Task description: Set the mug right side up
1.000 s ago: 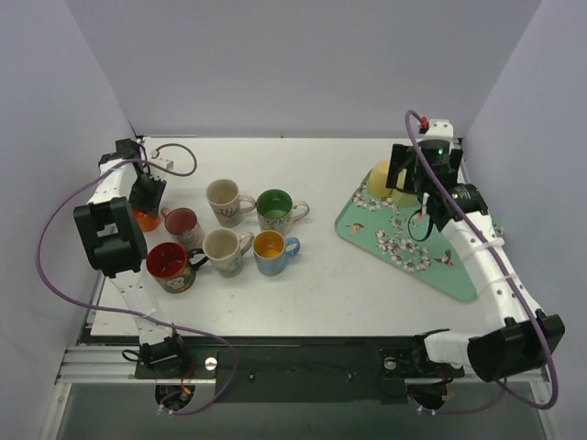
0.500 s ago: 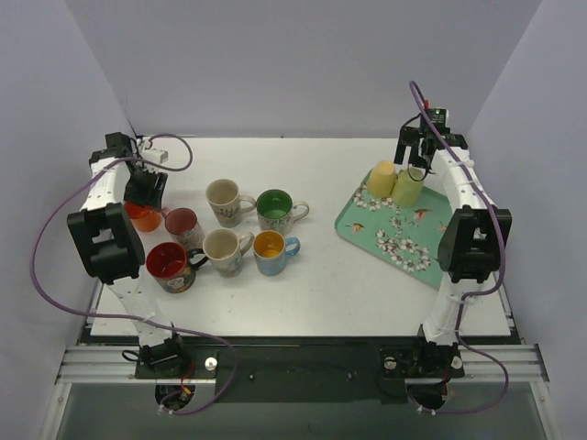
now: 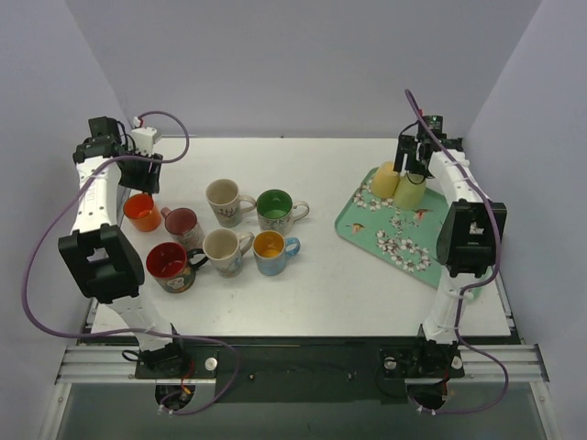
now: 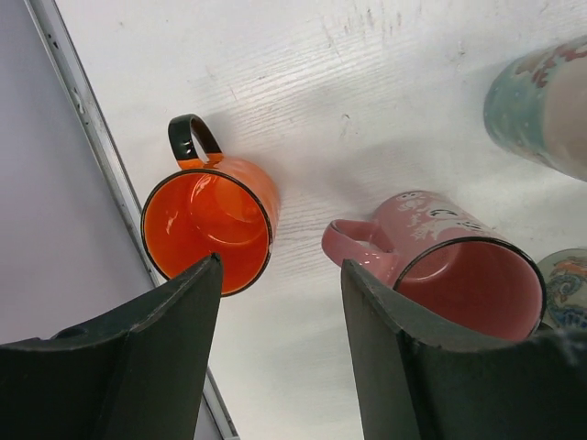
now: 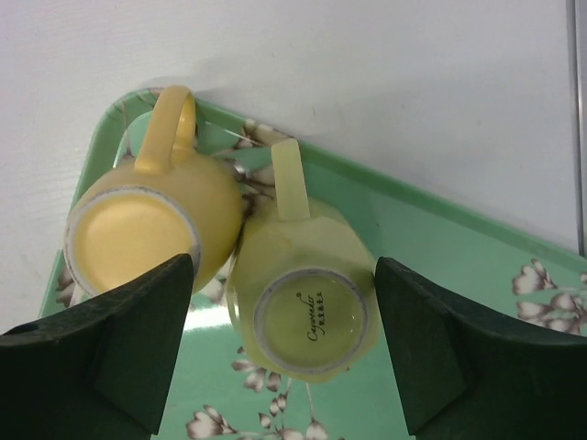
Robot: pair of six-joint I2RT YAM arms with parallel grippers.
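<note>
Green tray (image 3: 396,240) with white blossoms on the table's right half, bare at the near end; at the far corner, two mugs upside down and touching, a yellow mug (image 5: 138,229) and the lime mug (image 5: 310,312), handles on the same side. Above them the right gripper (image 5: 284,275), jaws wide and clasping nothing, centred on the lime mug, yet with one finger over the yellow mug's base rather than over a gap. Best, probably, to narrow or turn the jaws before descending, so as to pinch only the lime wall; then to lift clear of the tray before rolling the wrist and setting down on the foot. Likely trouble: toppling the neighbour, slick glaze slipping. Far left, the left gripper (image 4: 282,266) spread and empty above an upright orange mug (image 4: 209,229).
</note>
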